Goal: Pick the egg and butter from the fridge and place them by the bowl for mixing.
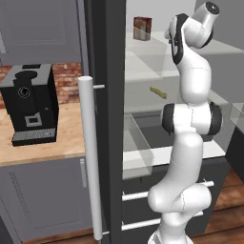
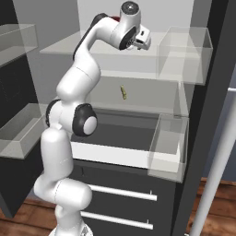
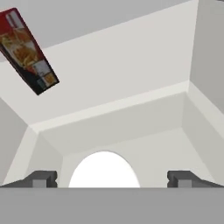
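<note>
The fridge stands open, its long pale bar handle on the door at the left. My arm reaches onto the top shelf. In the hand view the white egg lies low and centred on the shelf floor, between the two fingertips of my open gripper, which stand wide on either side and clear of it. From the right base view the gripper hovers at the top shelf. The butter lies on the shelf below. The bowl is out of view.
A reddish-brown box stands at the back of the top shelf, left of the egg. Clear door bins hang on the right. A clear drawer juts out. A black coffee machine sits on the wooden counter.
</note>
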